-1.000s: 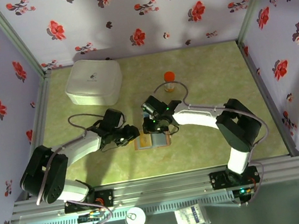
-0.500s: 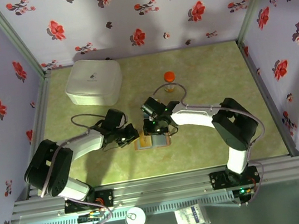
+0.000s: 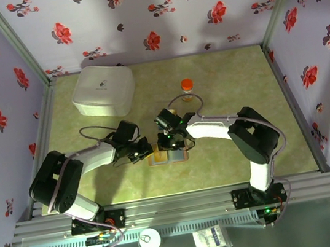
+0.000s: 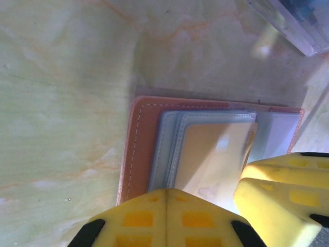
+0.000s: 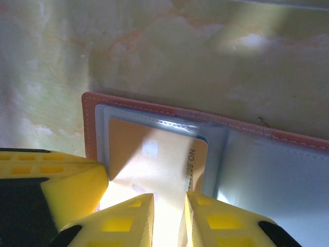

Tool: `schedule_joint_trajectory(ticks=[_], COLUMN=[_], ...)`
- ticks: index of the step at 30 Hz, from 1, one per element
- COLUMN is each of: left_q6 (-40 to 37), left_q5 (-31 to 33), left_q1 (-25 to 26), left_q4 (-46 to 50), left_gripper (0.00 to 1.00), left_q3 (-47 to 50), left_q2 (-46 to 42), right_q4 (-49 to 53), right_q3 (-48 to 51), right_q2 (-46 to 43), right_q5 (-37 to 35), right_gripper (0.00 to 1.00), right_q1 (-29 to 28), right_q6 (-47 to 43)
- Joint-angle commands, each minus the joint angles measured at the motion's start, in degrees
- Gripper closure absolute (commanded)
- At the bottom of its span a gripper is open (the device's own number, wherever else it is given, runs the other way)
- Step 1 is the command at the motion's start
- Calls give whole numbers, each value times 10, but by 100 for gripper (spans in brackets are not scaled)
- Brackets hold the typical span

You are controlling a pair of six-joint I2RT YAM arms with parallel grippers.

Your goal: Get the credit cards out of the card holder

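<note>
I put the task at its start. The holder lies open on the surface, at about 6 o'clock from the middle, and I see no card lying loose anywhere around it. My left tool sits at the holder's 9 o'clock. In the left wrist view its fingers are pressed together with only a seam between them, tips at the near edge of the brown cover, and I judge it to be pinning that leaf down. My right tool comes in from the holder's 12 o'clock. In the right wrist view its fingers are part open, and the yellow card shows in the gap between them, so I read that as not yet a pinch on the card. Most of that card is still under the clear pocket, and a teal edge peeks out behind it, so at least one more card waits, and every card still has to come out. Against the frame from a second ago, the holder has not shifted. Both tools are almost where they were. Only the elbows have swung a little inward, the left one most. The box at 10 o'clock and the bottle at 12 are unmoved.
</note>
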State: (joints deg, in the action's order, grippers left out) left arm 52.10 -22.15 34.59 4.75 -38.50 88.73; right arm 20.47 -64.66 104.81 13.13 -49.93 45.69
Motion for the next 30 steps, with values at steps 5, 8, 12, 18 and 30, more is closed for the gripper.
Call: schedule_joint_trajectory(ticks=[5,8,12,18,30], left_q6=[-13,-13,-12,-11,-9], left_q5=[-2,-2,-1,-1,0], left_q1=[-4,-4,-4,-4,-4], left_q4=[14,13,13,18,28], left_gripper=[100,100,99,98,94], left_q3=[6,6,6,5,0], left_q2=[12,13,11,4,-26], right_q4=[-1,4,15,35,30], right_q3=[6,7,7,2,2], right_q2=[2,-3,-10,-12,-32], right_q5=[-11,-16,-26,-38,-40], right_gripper=[75,74,74,74,74], right_q1=[-4,-4,-5,-5,-5], right_q6=[10,8,3,-4,-1])
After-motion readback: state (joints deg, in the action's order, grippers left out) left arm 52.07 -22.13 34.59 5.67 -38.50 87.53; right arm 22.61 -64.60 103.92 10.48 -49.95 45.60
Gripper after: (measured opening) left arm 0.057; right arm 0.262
